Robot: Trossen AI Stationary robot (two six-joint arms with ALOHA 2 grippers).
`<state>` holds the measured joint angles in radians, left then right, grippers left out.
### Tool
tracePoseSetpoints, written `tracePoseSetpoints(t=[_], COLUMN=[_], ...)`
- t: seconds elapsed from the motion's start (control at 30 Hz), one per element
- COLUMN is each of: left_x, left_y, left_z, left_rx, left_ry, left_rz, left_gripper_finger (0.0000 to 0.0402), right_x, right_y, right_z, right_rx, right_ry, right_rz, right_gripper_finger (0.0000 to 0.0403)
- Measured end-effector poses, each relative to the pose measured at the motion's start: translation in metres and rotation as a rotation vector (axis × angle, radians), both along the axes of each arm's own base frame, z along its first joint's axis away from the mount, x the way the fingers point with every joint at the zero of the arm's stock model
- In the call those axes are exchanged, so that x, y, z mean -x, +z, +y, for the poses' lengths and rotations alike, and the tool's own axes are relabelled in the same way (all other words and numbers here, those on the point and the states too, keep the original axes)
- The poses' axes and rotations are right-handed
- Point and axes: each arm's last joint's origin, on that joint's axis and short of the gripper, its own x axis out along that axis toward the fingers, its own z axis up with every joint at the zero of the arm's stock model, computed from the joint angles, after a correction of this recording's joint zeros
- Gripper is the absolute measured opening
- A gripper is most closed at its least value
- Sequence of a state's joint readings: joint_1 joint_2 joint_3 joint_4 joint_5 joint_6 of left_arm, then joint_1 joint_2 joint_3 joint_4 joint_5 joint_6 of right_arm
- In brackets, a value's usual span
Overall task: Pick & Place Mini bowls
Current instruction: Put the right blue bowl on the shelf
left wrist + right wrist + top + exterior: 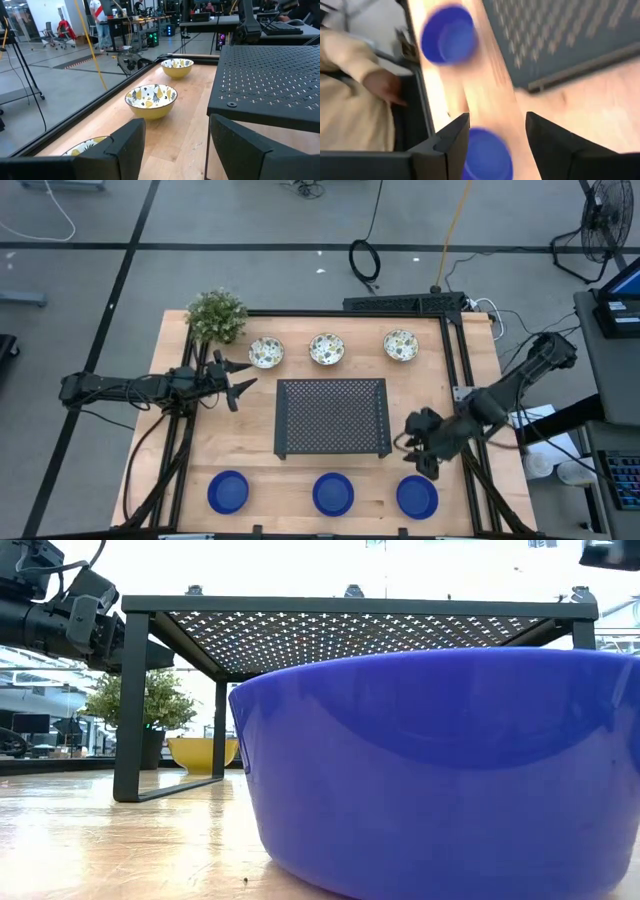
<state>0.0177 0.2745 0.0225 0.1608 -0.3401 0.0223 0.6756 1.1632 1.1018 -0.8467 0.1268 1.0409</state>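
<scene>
Counter (240,450): wooden, black perforated tray (332,417) at centre frame.
Patterned mini bowls: three in a row across the upper middle, (266,352), (327,348), (401,344).
Blue mini bowls: three in a row along the lower edge, (228,492), (333,493), (417,496).
Left pincer (238,380): spread, empty, left of the tray, below the plant (216,315).
Right pincer (415,452): spread, empty, at the tray's lower right, just above the right-hand blue bowl.

A black perforated tray (332,418) stands mid-table; a green plant (216,315) occupies one corner.
</scene>
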Motion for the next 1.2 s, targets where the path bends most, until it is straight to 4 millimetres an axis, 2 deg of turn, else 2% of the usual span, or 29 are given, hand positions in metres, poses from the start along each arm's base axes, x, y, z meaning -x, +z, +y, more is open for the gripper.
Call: tracePoseSetpoints(t=[0.33, 0.5, 0.9, 1.2], left_x=[0.0, 0.0, 0.0, 0.0], left_y=[0.0, 0.0, 0.0, 0.0], left_z=[0.0, 0.0, 0.0, 0.0], left_rx=[0.0, 0.0, 0.0, 0.0], left_ry=[0.0, 0.0, 0.0, 0.0], left_rz=[0.0, 0.0, 0.0, 0.0], left_gripper_finger=[0.0228, 0.0228, 0.0228, 0.0228], right_x=[0.005, 0.003, -0.005, 0.0], right_y=[-0.063, -0.086, -0.112, -0.126], right_z=[0.036, 0.044, 0.057, 0.052], right_rx=[0.105, 0.156, 0.115, 0.147], right_ry=[0.009, 0.073, 0.082, 0.055], right_rz=[0.21, 0.297, 0.412, 0.452], right_gripper_finger=[0.0164, 0.0164, 0.0164, 0.0164])
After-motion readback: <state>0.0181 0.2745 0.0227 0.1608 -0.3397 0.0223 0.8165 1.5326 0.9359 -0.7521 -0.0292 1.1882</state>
